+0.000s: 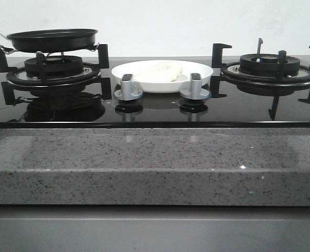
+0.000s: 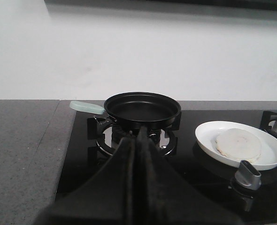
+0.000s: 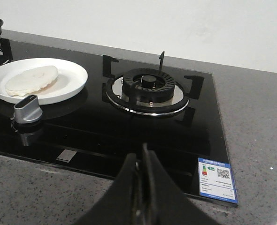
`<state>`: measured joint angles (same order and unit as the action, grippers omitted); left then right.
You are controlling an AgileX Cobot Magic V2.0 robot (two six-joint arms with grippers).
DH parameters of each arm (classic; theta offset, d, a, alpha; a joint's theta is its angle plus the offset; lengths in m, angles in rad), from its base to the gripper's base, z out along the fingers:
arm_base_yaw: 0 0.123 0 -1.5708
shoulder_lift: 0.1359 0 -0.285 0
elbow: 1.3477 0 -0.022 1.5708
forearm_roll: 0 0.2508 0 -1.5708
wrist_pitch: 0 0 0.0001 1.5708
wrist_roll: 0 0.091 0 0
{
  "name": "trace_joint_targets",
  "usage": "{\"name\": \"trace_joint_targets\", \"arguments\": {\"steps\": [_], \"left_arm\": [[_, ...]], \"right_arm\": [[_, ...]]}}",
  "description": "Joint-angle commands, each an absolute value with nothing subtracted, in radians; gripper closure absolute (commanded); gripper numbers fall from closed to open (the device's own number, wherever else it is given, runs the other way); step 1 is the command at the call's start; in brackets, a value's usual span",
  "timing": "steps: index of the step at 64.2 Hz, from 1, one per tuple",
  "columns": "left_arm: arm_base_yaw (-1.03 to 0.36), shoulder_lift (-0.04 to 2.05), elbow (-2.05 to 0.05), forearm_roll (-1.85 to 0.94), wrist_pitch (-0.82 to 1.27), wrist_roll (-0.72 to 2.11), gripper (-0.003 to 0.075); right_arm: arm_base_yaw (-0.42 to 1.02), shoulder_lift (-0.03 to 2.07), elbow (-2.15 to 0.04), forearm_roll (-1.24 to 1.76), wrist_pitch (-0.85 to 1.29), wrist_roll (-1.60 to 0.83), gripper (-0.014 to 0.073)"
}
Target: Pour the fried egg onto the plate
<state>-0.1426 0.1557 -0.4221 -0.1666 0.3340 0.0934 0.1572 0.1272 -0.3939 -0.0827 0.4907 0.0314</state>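
The white plate sits on the black glass hob between the two burners, and the pale fried egg lies flat on it. The plate and egg also show in the left wrist view, and the plate and egg in the right wrist view. No yolk spot shows. The black frying pan rests empty on the left burner. My left gripper is shut and empty, back from the pan. My right gripper is shut and empty over the hob's front edge. Neither gripper shows in the front view.
The pan's pale handle points away to the left. Two grey knobs stand in front of the plate. The right burner is bare. A blue label sits on the hob's front right corner. A speckled grey counter surrounds the hob.
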Motion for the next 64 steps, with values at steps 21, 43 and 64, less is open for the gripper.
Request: {"name": "trace_joint_targets", "arguments": {"steps": [21, 43, 64], "left_arm": [[-0.151, 0.169, -0.445, -0.179, 0.263, 0.084, 0.0739], [-0.151, 0.169, -0.445, -0.179, 0.263, 0.084, 0.0739], [-0.144, 0.152, -0.426, -0.131, 0.263, 0.084, 0.0739]], "right_arm": [[0.157, 0.139, -0.421, -0.09, 0.405, 0.03, 0.0654], [0.157, 0.139, -0.421, -0.09, 0.405, 0.03, 0.0654], [0.157, 0.139, -0.421, -0.09, 0.405, 0.03, 0.0654]]}}
